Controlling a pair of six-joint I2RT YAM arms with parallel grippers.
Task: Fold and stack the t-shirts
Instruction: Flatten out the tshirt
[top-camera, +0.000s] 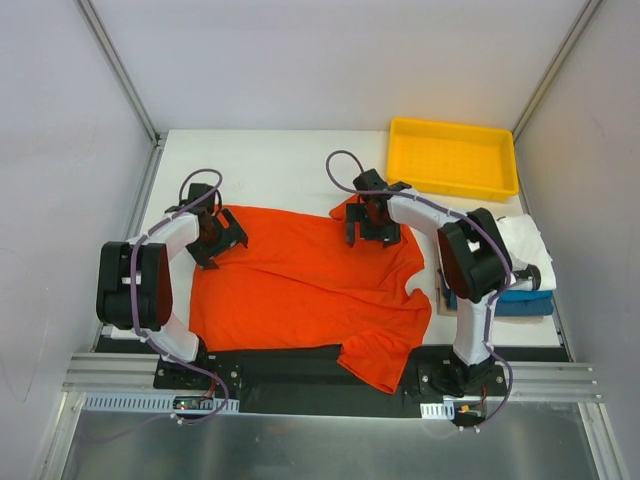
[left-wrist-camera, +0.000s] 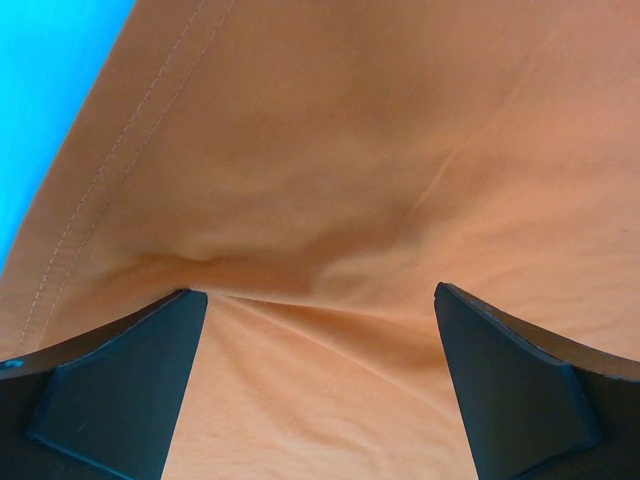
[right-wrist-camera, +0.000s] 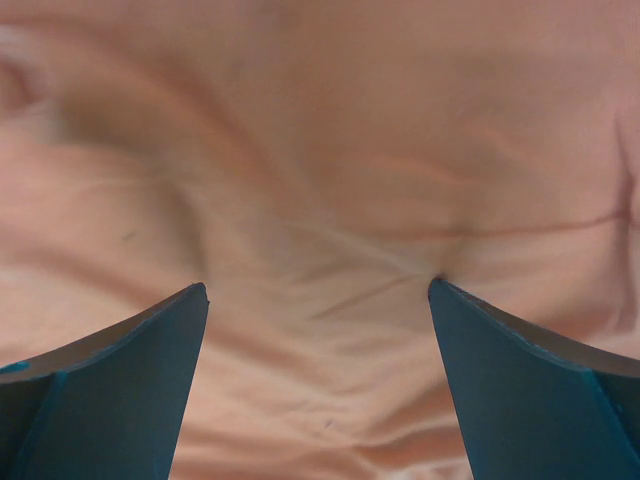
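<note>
Got the orange-red t-shirt (top-camera: 300, 285) spread flat across the counter (top-camera: 280, 175). Seeing the left hand (left-wrist-camera: 315, 300) down on its far-left corner, fingers (left-wrist-camera: 120, 390) wide apart on the cloth. Same with the right hand (right-wrist-camera: 318, 290) at the far edge, also apart. Spotting white and blue shirts (top-camera: 520, 240) stacked just right of it.

The orange t-shirt (top-camera: 300, 280) is soft cloth, dull and wrinkly, with a sewn line along its edge. The yellow tray (top-camera: 452, 190) is smooth plastic. The left gripper (left-wrist-camera: 318, 290) has dark, dull, smooth fingers (left-wrist-camera: 110, 400). The table (top-camera: 280, 180) is white and smooth. The rail (top-camera: 110, 380) is grey metal.
</note>
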